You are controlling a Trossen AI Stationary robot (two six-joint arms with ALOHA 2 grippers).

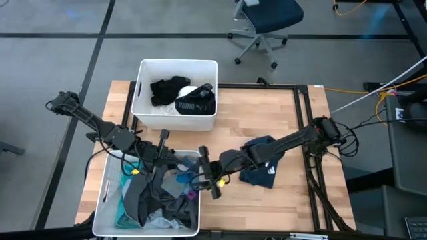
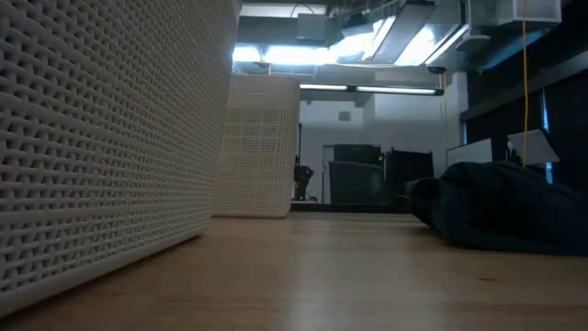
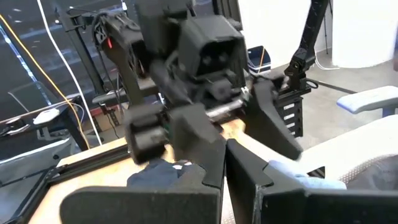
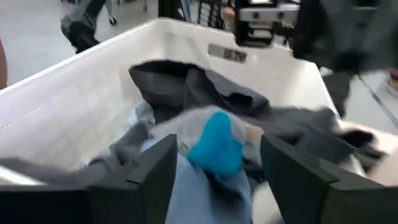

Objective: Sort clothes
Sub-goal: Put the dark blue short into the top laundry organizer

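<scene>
Two bins sit on our table: the far bin (image 1: 175, 72) holds black clothes, the near bin (image 1: 107, 197) a tangled heap (image 1: 160, 200) of grey, blue and teal garments, and one dark garment (image 1: 261, 167) lies on the wood. Our right gripper (image 4: 217, 171) hangs over the heap, fingers apart and empty; our left gripper (image 1: 162, 155) hovers beside it, and it is shut. Soft, light, floppy cloth will snag, so we should pinch one raised fold
</scene>
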